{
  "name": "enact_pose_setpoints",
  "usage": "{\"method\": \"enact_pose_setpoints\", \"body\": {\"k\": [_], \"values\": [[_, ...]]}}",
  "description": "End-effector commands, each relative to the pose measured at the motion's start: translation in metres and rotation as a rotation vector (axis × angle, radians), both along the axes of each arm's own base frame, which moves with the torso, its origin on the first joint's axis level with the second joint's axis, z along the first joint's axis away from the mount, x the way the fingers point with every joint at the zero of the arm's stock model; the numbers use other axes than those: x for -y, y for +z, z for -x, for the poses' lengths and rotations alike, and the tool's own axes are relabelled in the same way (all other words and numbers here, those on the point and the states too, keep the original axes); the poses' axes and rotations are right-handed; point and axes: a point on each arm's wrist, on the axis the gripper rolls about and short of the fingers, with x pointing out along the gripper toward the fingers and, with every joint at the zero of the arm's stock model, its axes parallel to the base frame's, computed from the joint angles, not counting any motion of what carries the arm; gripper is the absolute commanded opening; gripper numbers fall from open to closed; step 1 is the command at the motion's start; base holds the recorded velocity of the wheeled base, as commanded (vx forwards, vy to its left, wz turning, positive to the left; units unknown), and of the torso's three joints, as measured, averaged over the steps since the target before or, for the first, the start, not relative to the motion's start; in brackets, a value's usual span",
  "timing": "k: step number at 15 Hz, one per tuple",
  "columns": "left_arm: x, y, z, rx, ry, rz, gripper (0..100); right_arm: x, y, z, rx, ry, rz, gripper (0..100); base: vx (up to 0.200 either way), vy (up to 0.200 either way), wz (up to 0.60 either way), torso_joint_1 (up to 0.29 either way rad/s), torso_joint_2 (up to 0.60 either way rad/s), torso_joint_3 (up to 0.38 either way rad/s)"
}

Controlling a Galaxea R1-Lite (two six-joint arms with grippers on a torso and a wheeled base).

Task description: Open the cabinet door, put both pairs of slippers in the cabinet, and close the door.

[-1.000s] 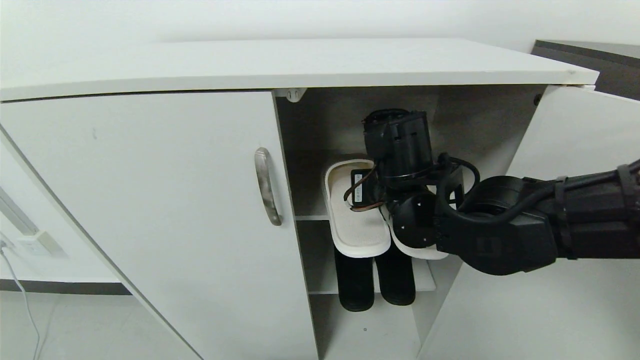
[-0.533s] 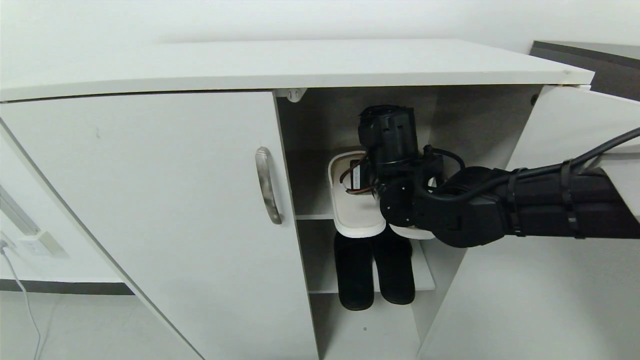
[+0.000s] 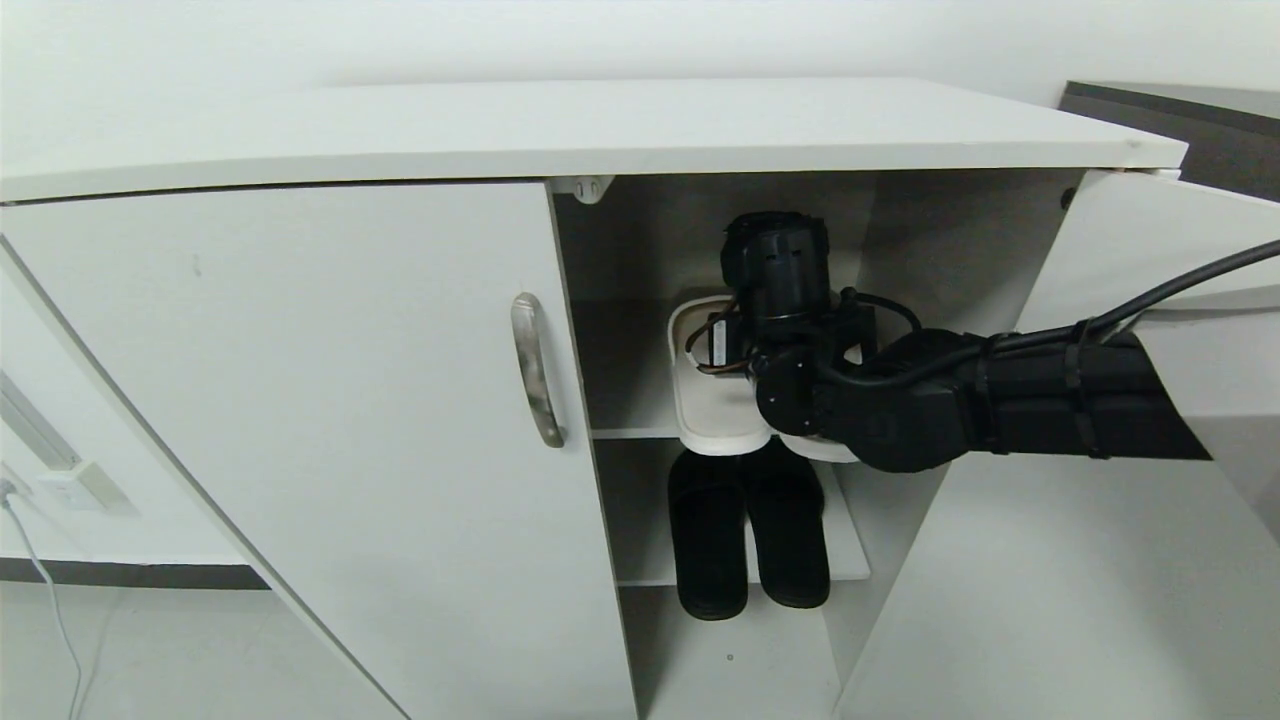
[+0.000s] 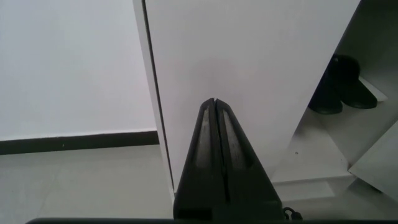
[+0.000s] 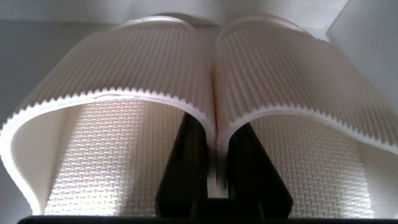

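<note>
Pushing deeper, the right gripper point(image 5: 216, 149) has slid the cream ribbed foam slippers point(image 3: 715, 410) onto the white cabinet's upper shelf point(image 3: 625, 434), fingers clenched on their inner edges; release looks next. The left gripper point(image 4: 214, 107) hangs pinched, empty.

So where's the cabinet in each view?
Head view: cabinet spans the frame, right door open.
Left wrist view: its closed left door, open bay beside it.
Right wrist view: its inner wall behind the white slippers.
Shared: black slippers, head and left wrist; white slippers, head and right wrist.
</note>
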Motion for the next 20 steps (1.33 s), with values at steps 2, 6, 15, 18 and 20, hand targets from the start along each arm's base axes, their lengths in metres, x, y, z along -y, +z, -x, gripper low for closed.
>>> {"method": "enact_pose_setpoints", "body": {"k": [2, 6, 15, 18, 20], "values": [[0.000, 0.000, 0.000, 0.001, 0.000, 0.000, 0, -0.002, -0.004, -0.004, -0.002, -0.001, 0.002, 0, 0.000, 0.000, 0.00, 0.000, 0.00, 0.000], [0.000, 0.000, 0.000, 0.001, 0.000, 0.002, 0, -0.003, -0.007, -0.005, -0.007, -0.001, 0.006, 0, 0.000, 0.000, 0.00, 0.000, 0.00, 0.000], [0.000, 0.000, 0.000, 0.001, 0.000, 0.002, 0, 0.000, -0.003, 0.021, -0.028, 0.033, 0.033, 100, 0.000, 0.000, 0.00, 0.000, 0.00, 0.000], [0.000, 0.000, 0.000, 0.001, 0.000, 0.002, 0, 0.010, 0.012, 0.047, -0.021, 0.062, 0.027, 100, 0.000, 0.000, 0.00, 0.000, 0.00, 0.000], [0.000, 0.000, 0.000, 0.001, 0.000, 0.002, 0, 0.017, 0.019, 0.065, -0.021, 0.085, 0.026, 100, 0.000, 0.000, 0.00, 0.000, 0.00, 0.000]]}}
